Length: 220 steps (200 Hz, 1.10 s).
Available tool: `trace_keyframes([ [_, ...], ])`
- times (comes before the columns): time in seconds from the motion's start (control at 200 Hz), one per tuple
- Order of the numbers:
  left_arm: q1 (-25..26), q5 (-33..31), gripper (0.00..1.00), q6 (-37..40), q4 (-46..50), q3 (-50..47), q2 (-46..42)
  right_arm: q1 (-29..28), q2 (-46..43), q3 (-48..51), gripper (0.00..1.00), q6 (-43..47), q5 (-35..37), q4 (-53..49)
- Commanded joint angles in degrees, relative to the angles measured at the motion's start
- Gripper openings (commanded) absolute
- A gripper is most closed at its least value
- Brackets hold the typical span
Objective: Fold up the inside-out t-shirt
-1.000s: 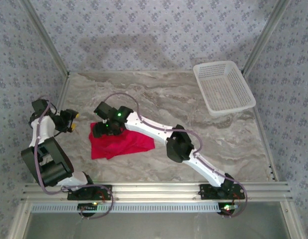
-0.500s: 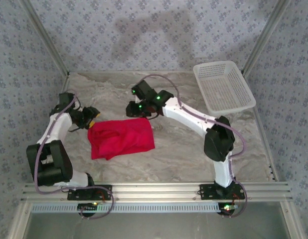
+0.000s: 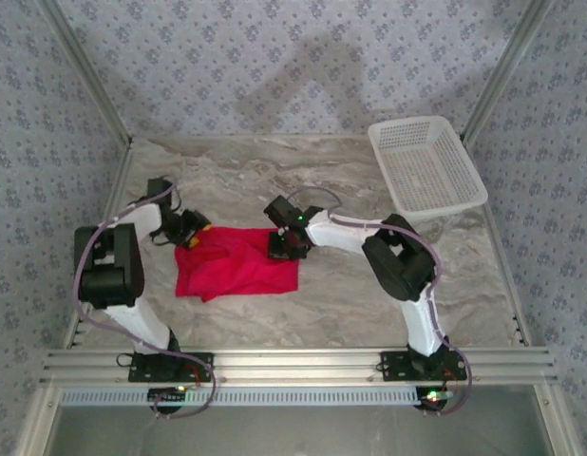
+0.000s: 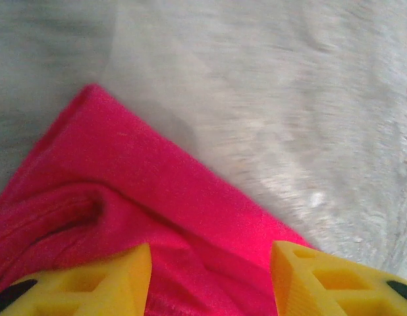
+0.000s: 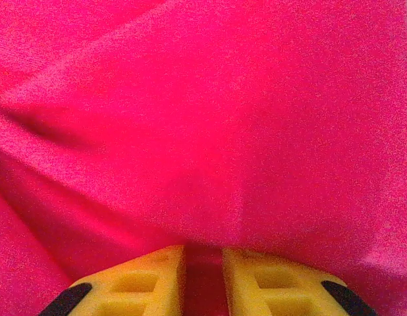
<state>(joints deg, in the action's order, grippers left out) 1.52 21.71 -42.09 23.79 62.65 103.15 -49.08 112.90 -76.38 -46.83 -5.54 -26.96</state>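
Top view, shirt: the red shirt [image 3: 236, 266] lies crumpled in a rough flat heap on the marble table [image 3: 341, 180], left of centre and nearer the arms than the back wall
Top view, left claw: the left claw [image 3: 194, 231] sits low at the shirt's far left corner, right at the cloth's edge; from up here I cannot tell how wide it stands
Top view, right claw: the right claw [image 3: 282, 249] is down on the shirt's far right corner, its arm bent back on itself behind it
Top view, basket: a white mesh basket [image 3: 426, 166] stands in the far right corner, well apart from the shirt
Left wrist view, left claw: the left claw [image 4: 210, 286] is spread wide, its yellow fingers [image 4: 98, 283] set well apart; red cloth runs under and between them, nothing pinched
Left wrist view, shirt: a pointed corner of the shirt [image 4: 124, 197] lies on the pale table [image 4: 289, 99]; a soft fold shows near the left finger
Right wrist view, right claw: the right claw [image 5: 202, 276] is nearly pressed together, its fingers [image 5: 144, 283] pinching a thin ridge of the shirt in the narrow slit between them
Right wrist view, shirt: red cloth [image 5: 203, 118] spreads ahead of the fingers, with creases slanting across it
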Motion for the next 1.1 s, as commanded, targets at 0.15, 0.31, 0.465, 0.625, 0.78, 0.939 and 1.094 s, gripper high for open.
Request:
trace_keyframes([
  [0.15, 12.63, 9.01, 0.51, 3.77, 1.74, 23.76, 14.71, -10.79, -11.55, 2.53, 0.3, -3.94, 12.55, -13.08],
  [0.31, 9.87, 11.9, 0.55, 8.55, 9.1, 32.02, 10.85, -6.32, -17.24, 4.56, 0.4, 1.51, 11.21, -10.14],
  [0.465, 4.98, 9.7, 0.56, 7.58, 12.09, 25.43, 2.03, 1.41, -14.6, 5.79, 0.4, 7.25, 1.27, -0.62],
  [0.625, 1.56, 5.62, 0.56, 7.08, 9.64, 10.95, -7.61, 2.95, -8.24, -1.02, 0.38, 7.59, -1.53, -3.34],
  [0.78, -0.08, 6.08, 0.57, 6.7, 5.69, 3.22, -10.21, 0.8, -9.03, -1.12, 0.39, 3.34, 0.5, -11.07],
  [0.939, 0.96, 8.76, 0.57, 5.71, 0.19, 4.45, -5.86, -5.07, -12.43, 6.17, 0.4, -0.72, -0.56, -10.4],
  [1.094, 1.02, 8.85, 0.57, 7.46, -2.8, 7.86, 1.1, -5.79, -9.03, 11.12, 0.39, -2.62, -2.8, -4.89],
])
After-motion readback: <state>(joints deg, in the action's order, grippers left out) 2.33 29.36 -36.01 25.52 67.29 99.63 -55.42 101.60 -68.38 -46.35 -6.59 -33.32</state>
